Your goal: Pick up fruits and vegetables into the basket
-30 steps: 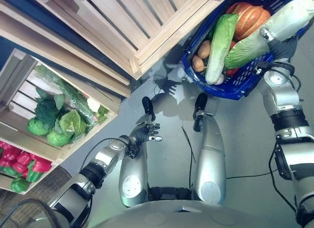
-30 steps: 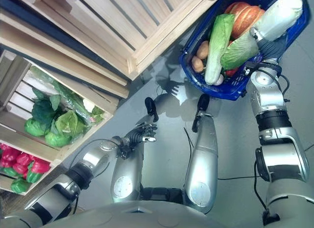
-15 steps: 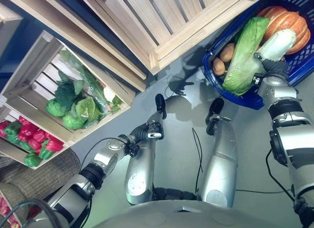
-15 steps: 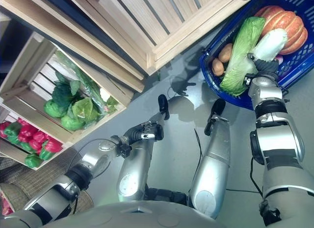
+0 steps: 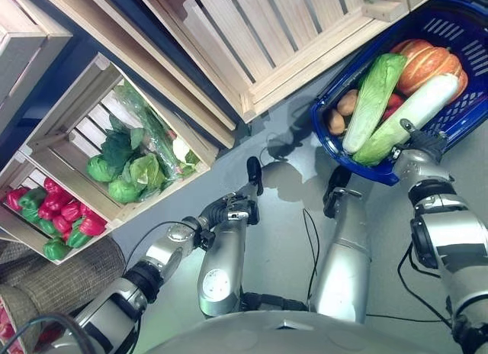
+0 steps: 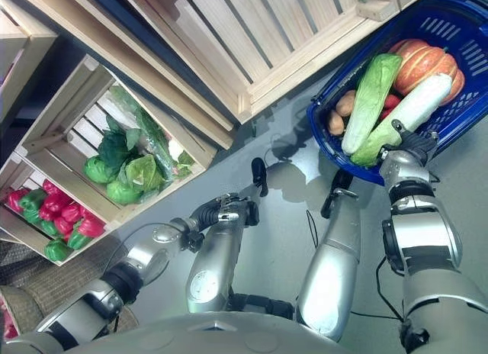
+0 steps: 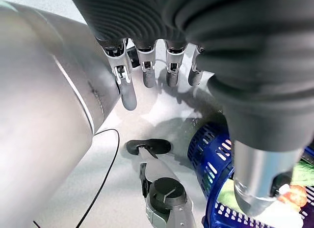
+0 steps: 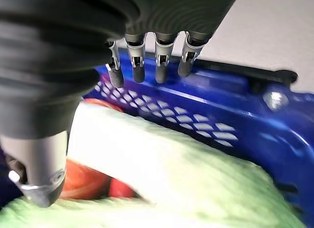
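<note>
The right hand (image 6: 410,144) was holding the second cabbage up over the basket 1 second back, and now that cabbage (image 5: 408,117) is lying in the basket (image 5: 328,140) with the hand's fingers straight and let go above it, right at the rim. The whole view swung too, but that's the camera moving, not the crates.

So where are we? In the blue basket I can see 2 long pale-green cabbages side by side, the first cabbage (image 5: 369,98) next to the one just dropped, an orange pumpkin (image 5: 423,64) behind them, a couple of potatoes (image 5: 342,110) near the front wall, and something red tucked underneath. Looks like a decent haul already.

What's left, as far as I can judge: the wooden crate (image 5: 72,121) on the left has leafy greens (image 5: 133,167) in it, and the crate below holds red and green peppers (image 5: 57,217). Plenty to go if all of that counts.

The left hand (image 5: 229,214) hangs beside the leg, well away from the crates, with loose fingers (image 7: 147,73) and nothing in them.

Labels or writing: nothing I can read anywhere on the basket or crates.
</note>
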Robot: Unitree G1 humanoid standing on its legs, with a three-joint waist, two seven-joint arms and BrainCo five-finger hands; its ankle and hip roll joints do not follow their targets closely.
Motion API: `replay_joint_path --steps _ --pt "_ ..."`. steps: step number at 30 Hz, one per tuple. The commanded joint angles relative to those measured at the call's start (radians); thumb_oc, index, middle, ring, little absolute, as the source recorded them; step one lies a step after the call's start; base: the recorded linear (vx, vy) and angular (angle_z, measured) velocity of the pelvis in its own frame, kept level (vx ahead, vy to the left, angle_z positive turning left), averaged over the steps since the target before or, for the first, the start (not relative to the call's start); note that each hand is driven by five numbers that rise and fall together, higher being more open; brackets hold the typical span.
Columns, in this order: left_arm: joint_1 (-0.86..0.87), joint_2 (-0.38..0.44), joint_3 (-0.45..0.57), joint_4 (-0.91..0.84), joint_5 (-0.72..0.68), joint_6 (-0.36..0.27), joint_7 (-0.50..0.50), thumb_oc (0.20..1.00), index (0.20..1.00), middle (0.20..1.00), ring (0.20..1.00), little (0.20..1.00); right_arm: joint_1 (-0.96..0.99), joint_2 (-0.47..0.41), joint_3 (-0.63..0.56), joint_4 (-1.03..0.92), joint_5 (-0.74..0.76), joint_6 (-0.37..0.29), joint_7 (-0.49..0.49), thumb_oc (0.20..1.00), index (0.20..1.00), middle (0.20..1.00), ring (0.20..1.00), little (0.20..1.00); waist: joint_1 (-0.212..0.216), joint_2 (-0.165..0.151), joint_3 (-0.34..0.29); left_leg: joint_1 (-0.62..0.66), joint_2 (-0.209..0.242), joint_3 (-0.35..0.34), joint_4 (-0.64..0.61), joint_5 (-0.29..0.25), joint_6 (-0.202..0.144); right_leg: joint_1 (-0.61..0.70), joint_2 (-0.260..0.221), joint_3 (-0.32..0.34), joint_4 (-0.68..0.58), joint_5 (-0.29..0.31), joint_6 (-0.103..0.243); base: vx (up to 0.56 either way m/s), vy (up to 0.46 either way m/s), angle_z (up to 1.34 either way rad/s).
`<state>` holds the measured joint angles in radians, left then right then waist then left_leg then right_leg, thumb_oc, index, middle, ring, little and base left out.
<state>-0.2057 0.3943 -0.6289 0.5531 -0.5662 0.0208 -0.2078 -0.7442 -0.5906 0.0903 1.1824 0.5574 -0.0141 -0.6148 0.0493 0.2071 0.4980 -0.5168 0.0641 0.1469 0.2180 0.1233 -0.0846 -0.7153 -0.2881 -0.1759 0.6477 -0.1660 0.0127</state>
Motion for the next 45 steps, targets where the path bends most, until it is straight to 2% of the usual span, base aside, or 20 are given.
replay_joint_path --steps 1,3,6,7,9,10,11,13,14,17,19,24,28,31,33,39,45 --pt "0.103 -0.016 0.004 0.073 0.050 0.007 0.004 1.000 1.000 1.000 1.000 1.000 0.066 -0.042 -0.034 -0.061 -0.013 -0.118 -0.047 1.000 1.000 1.000 1.000 1.000 -0.045 0.052 0.022 0.026 -0.010 0.041 0.107 -0.145 0.033 0.102 0.058 0.002 -0.137 0.042 0.026 -0.08 0.055 -0.11" --pt "0.107 -0.025 0.023 0.105 0.075 0.011 0.009 1.000 1.000 1.000 1.000 1.000 0.122 -0.021 -0.038 -0.102 -0.010 -0.166 -0.049 1.000 1.000 1.000 1.000 1.000 -0.057 0.028 0.022 0.064 -0.004 0.042 0.093 -0.145 0.034 0.147 0.063 0.001 -0.167 0.054 0.031 0.00 0.031 -0.08" --pt "0.113 -0.036 0.064 0.163 0.099 0.010 0.005 1.000 1.000 1.000 1.000 1.000 0.232 0.038 -0.026 -0.217 -0.031 -0.275 -0.036 1.000 1.000 1.000 1.000 1.000 -0.083 -0.024 0.022 0.138 0.008 0.042 0.068 -0.147 0.031 0.236 0.074 -0.004 -0.224 0.075 0.038 0.00 0.016 -0.03" --pt "0.119 -0.042 0.086 0.186 0.104 0.012 0.001 1.000 1.000 1.000 1.000 1.000 0.292 0.076 0.001 -0.296 -0.072 -0.298 -0.051 1.000 1.000 1.000 1.000 1.000 -0.094 -0.052 0.022 0.185 0.015 0.041 0.052 -0.148 0.029 0.295 0.080 -0.006 -0.261 0.086 0.041 0.00 0.000 0.00" --pt "0.130 -0.046 0.112 0.203 0.112 0.018 -0.006 1.000 1.000 1.000 1.000 1.000 0.354 0.102 0.024 -0.366 -0.115 -0.317 -0.042 1.000 1.000 1.000 1.000 1.000 -0.102 -0.080 0.022 0.236 0.022 0.039 0.033 -0.149 0.026 0.362 0.086 -0.010 -0.304 0.099 0.046 0.03 -0.008 -0.08" --pt "0.142 -0.048 0.132 0.218 0.124 0.017 -0.015 1.000 1.000 1.000 1.000 1.000 0.404 0.117 0.039 -0.402 -0.132 -0.325 0.008 1.000 1.000 1.000 1.000 1.000 -0.103 -0.101 0.008 0.267 0.028 0.040 0.016 -0.149 0.022 0.402 0.090 -0.013 -0.333 0.107 0.053 0.05 -0.031 -0.16" --pt "0.152 -0.049 0.143 0.232 0.133 0.019 -0.020 1.000 1.000 1.000 1.000 1.000 0.438 0.132 0.056 -0.421 -0.149 -0.313 0.065 1.000 1.000 1.000 1.000 1.000 -0.104 -0.116 -0.011 0.286 0.031 0.040 0.000 -0.147 0.020 0.429 0.093 -0.016 -0.358 0.112 0.058 0.05 -0.031 -0.16" --pt "0.161 -0.051 0.160 0.256 0.149 0.021 -0.023 1.000 1.000 1.000 1.000 1.000 0.474 0.151 0.078 -0.440 -0.219 -0.299 0.112 1.000 1.000 1.000 1.000 1.000 -0.104 -0.138 -0.036 0.313 0.036 0.041 -0.023 -0.145 0.016 0.465 0.096 -0.019 -0.392 0.121 0.064 0.08 -0.021 -0.04" --pt "0.169 -0.061 0.181 0.306 0.183 0.011 -0.033 1.000 1.000 1.000 1.000 1.000 0.510 0.165 0.113 -0.428 -0.252 -0.288 0.178 1.000 1.000 1.000 1.000 1.000 -0.102 -0.158 -0.073 0.352 0.039 0.042 -0.053 -0.143 0.013 0.511 0.101 -0.023 -0.429 0.129 0.074 0.12 -0.004 -0.01" --pt "0.178 -0.081 0.216 0.372 0.205 -0.002 -0.047 1.000 1.000 1.000 1.000 1.000 0.553 0.193 0.153 -0.405 -0.337 -0.250 0.304 1.000 1.000 1.000 1.000 1.000 -0.096 -0.178 -0.127 0.414 0.042 0.048 -0.103 -0.139 0.013 0.580 0.107 -0.025 -0.484 0.141 0.092 0.10 0.010 -0.10" --pt "0.184 -0.095 0.239 0.424 0.223 -0.011 -0.059 1.000 1.000 1.000 1.000 1.000 0.585 0.219 0.176 -0.354 -0.326 -0.222 0.390 1.000 1.000 1.000 1.000 1.000 -0.087 -0.191 -0.167 0.453 0.043 0.051 -0.132 -0.137 0.014 0.621 0.109 -0.031 -0.514 0.150 0.103 0.13 0.003 -0.13" --pt "0.176 -0.138 0.277 0.552 0.255 -0.022 -0.084 1.000 1.000 1.000 1.000 1.000 0.634 0.308 0.225 -0.163 -0.440 -0.127 0.538 1.000 1.000 1.000 1.000 1.000 -0.067 -0.211 -0.254 0.536 0.039 0.064 -0.189 -0.140 0.018 0.702 0.111 -0.050 -0.574 0.169 0.118 0.11 0.046 0.07" --pt "0.155 -0.164 0.309 0.639 0.270 -0.019 -0.093 1.000 1.000 1.000 1.000 1.000 0.648 0.360 0.254 -0.021 -0.443 -0.043 0.667 1.000 1.000 1.000 1.000 1.000 -0.047 -0.222 -0.300 0.585 0.037 0.071 -0.236 -0.136 0.019 0.755 0.112 -0.077 -0.621 0.184 0.124 0.05 0.043 0.02" --pt "0.146 -0.170 0.325 0.667 0.285 -0.015 -0.110 1.000 1.000 1.000 1.000 1.000 0.660 0.375 0.249 0.016 -0.390 0.022 0.763 1.000 1.000 1.000 1.000 1.000 -0.041 -0.224 -0.321 0.609 0.034 0.076 -0.264 -0.130 0.015 0.785 0.113 -0.096 -0.651 0.191 0.127 0.01 0.055 0.06" --pt "0.142 -0.174 0.334 0.672 0.268 0.005 -0.111 1.000 1.000 1.000 1.000 1.000 0.669 0.380 0.236 0.027 -0.367 0.040 0.766 1.000 1.000 1.000 1.000 1.000 -0.042 -0.223 -0.331 0.620 0.029 0.080 -0.273 -0.130 0.015 0.797 0.115 -0.104 -0.662 0.193 0.127 0.00 0.051 0.09" --pt "0.145 -0.197 0.396 0.709 0.198 0.056 -0.096 1.000 1.000 1.000 1.000 1.000 0.691 0.398 0.161 0.091 -0.242 0.167 0.801 1.000 1.000 1.000 1.000 1.000 -0.051 -0.220 -0.360 0.645 0.017 0.088 -0.258 -0.155 0.028 0.821 0.121 -0.103 -0.669 0.185 0.118 0.01 0.045 0.00" --pt "0.141 -0.201 0.407 0.719 0.239 0.107 -0.077 1.000 1.000 1.000 1.000 1.000 0.694 0.396 0.151 0.117 -0.293 0.204 0.801 1.000 1.000 1.000 1.000 1.000 -0.050 -0.216 -0.383 0.667 0.012 0.087 -0.255 -0.169 0.038 0.843 0.129 -0.102 -0.667 0.172 0.110 0.03 0.008 -0.01"
